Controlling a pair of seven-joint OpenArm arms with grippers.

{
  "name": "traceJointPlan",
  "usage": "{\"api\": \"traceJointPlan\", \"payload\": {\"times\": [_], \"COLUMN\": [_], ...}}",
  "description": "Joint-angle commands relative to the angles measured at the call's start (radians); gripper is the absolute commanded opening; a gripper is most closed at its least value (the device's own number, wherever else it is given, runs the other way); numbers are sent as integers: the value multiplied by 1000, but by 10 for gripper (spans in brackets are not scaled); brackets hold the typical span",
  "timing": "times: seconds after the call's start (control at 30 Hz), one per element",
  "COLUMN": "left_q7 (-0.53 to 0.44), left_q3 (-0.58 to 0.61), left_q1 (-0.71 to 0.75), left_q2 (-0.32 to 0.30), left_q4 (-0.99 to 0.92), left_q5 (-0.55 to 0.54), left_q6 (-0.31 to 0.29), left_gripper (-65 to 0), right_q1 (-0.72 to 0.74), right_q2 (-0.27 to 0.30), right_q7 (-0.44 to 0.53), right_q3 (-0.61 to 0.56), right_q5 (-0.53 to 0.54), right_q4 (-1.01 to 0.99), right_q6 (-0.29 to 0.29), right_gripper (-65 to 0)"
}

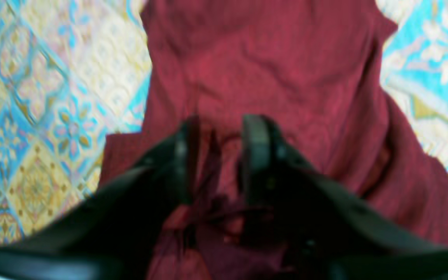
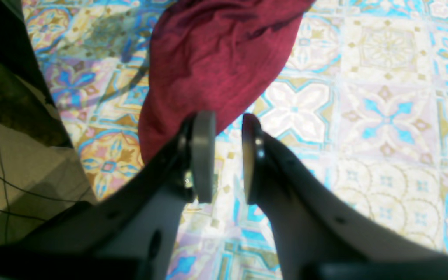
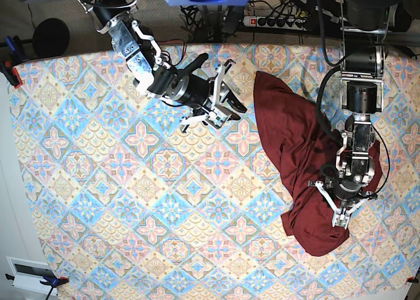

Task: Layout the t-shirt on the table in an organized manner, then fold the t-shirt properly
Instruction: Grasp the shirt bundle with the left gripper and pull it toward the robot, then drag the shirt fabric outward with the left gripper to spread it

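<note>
— Where do we find the t-shirt (image 3: pixel 298 159) right now?

— We see it bunched in a long, crumpled heap on the worktop (image 3: pixel 98 182), toward the side where the left arm stands. It runs from near the far edge of the patterned cloth down toward the near edge, wrinkled and not spread flat. We cannot make out sleeves or collar with any certainty.

— And the left gripper (image 3: pixel 343 205)?

— From the base view we see it low over the near end of the heap, pointing down into the fabric. In the left wrist view the left gripper (image 1: pixel 220 155) has its jaws standing apart, with maroon folds (image 1: pixel 270 66) bunched up between the two fingers (image 1: pixel 257 147). That view is blurred, so we cannot tell whether the pads actually pinch the cloth or merely straddle it.

— What about the right gripper (image 3: pixel 220 103)?

— We see it held above the patterned worktop, beside the far end of the shirt but apart from it. In the right wrist view the right gripper (image 2: pixel 226 155) shows a narrow gap between its jaws, with only the tiled cloth (image 2: pixel 383 116) visible through that gap. Nothing sits between them. An edge of the t-shirt (image 2: pixel 216 58) lies just beyond the fingertips (image 2: pixel 203 151).

— Anything else around?

— A power strip (image 3: pixel 282 21) and cables lie past the far edge of the worktop.
</note>
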Motion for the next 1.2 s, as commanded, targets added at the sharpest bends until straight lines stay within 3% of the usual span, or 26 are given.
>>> {"api": "traceJointPlan", "payload": {"times": [0.0, 0.13, 0.43, 0.53, 0.67, 0.9, 1.0, 1.07, 1.17], "left_q7": [-12, -18, -100, -101, -124, -139, -135, -86, 23], "left_q3": [-7, -1, 1, -1, -7, -9, -9, -10, -10], "left_q1": [-14, -3, -3, -6, -11, -11, -2, 14, 20], "left_q2": [-16, -14, -7, -7, 3, 13, 15, 29, 35], "left_q4": [7, -26, -81, -81, -78, -69, 33, 128, 318], "left_q5": [7, 10, 12, 4, 2, 1, -1, -16, -139], "left_q6": [6, 6, 6, 6, 6, 6, 1, 0, -2], "left_gripper": [-413, -359, -355, -428, -637, -650, -650, -650, -650], "right_q1": [14, 13, 9, 9, 9, 9, 9, 9, 9], "right_q2": [-4, -3, -3, -3, -3, -3, -3, -3, -3], "right_q7": [26, 26, 26, 26, 26, 26, 26, 26, 26], "right_q3": [2, 2, 0, 0, 0, 0, 0, 0, 0], "right_q5": [11, 11, 11, 11, 11, 11, 11, 10, 8], "right_q4": [19, 19, 21, 21, 21, 21, 21, 21, 21], "right_q6": [3, 3, 3, 3, 3, 3, 3, 3, 3], "right_gripper": [-534, -534, -534, -534, -534, -534, -534, -534, -534]}}
